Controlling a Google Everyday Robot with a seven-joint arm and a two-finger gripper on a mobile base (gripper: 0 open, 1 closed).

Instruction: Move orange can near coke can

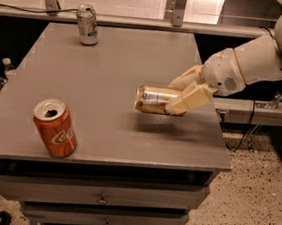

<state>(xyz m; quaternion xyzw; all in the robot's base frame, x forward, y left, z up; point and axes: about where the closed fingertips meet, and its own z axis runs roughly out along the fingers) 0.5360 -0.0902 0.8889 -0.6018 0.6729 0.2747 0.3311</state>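
Note:
My gripper is shut on the orange can, a golden-orange can with silver ends, held on its side a little above the grey table right of the middle. The coke can, red-orange with white script and an open silver top, stands upright near the table's front left edge, well left of the held can. My white arm reaches in from the upper right.
A white-green can stands upright at the table's far left. Drawers sit below the table front. A rail runs behind the table. Speckled floor lies to the right.

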